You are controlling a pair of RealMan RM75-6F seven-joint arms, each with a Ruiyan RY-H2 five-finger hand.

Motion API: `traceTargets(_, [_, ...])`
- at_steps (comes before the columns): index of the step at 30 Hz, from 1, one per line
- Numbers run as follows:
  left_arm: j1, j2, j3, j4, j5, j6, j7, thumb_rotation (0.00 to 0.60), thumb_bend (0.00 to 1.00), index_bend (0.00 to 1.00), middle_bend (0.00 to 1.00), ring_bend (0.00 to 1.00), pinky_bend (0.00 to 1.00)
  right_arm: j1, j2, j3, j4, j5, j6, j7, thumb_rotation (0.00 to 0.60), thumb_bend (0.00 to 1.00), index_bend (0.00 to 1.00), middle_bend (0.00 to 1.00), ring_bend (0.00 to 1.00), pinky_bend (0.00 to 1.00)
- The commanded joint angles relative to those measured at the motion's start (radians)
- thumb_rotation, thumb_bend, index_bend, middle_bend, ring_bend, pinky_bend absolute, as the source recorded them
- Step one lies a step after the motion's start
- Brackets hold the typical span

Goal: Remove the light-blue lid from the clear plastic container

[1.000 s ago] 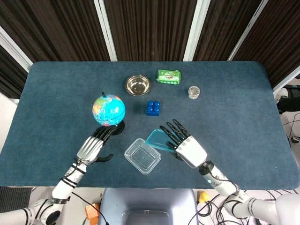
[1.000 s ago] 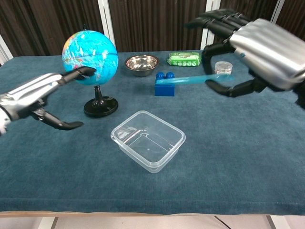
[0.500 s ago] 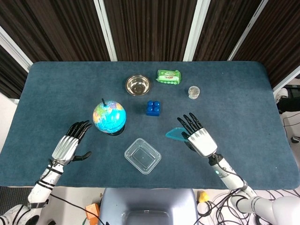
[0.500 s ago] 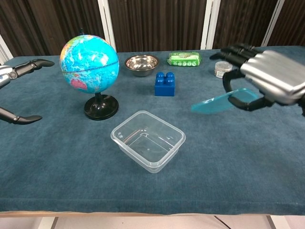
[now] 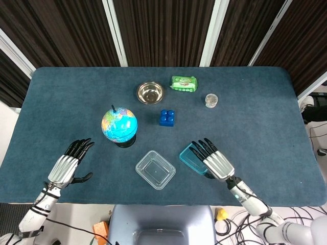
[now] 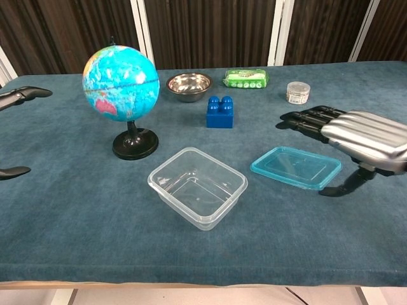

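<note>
Nearest the robot, the clear plastic container (image 6: 198,187) sits open on the blue table (image 5: 255,102), nothing inside it. Just beside it at 3 o'clock lies the light-blue lid (image 6: 296,167), flat on the cloth and apart from the container's rim.

The right robot hand (image 6: 356,136) is over the lid's right edge — fingers stretched forward and spread, thumb curled down by the lid's near corner. It grasps nothing that shows, though whether the thumb touches the lid cannot be told. In the head view the same hand (image 5: 213,159) covers part of the lid (image 5: 190,157).

The left robot hand (image 5: 69,164) is at 9 o'clock from the container, well apart from it, fingers spread and released; the chest view catches only its fingertips (image 6: 25,93) at the left edge.

Farther out at 11 o'clock from the container stands a globe (image 6: 121,79), upright on its black stand. A blue block (image 6: 220,112) is at 12 o'clock from the container. Beyond these, along the far stretch — a steel bowl (image 6: 189,85), holding nothing visible, a green packet (image 6: 245,78) beside it at 3 o'clock, and a small clear jar (image 6: 297,92) with a pale lid further right, its contents too small to tell.
</note>
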Motion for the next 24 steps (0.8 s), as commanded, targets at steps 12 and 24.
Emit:
traceTargets(12, [0.142, 0.253, 0.106, -0.237, 0.014, 0.087, 0.155, 0.600, 0.23, 0.00, 0.03, 0.00, 0.05, -0.234, 0.558, -0.117, -0.455, 0.097, 0.202, -0.042, 0.600, 0.08, 0.00, 0.00, 0.00, 0.00])
traceTargets(24, [0.300, 0.172, 0.091, -0.104, 0.037, 0.276, 0.186, 0.600, 0.22, 0.00, 0.02, 0.00, 0.02, -0.408, 0.502, -0.022, -0.329, 0.216, 0.381, 0.088, 0.600, 0.08, 0.00, 0.00, 0.00, 0.00])
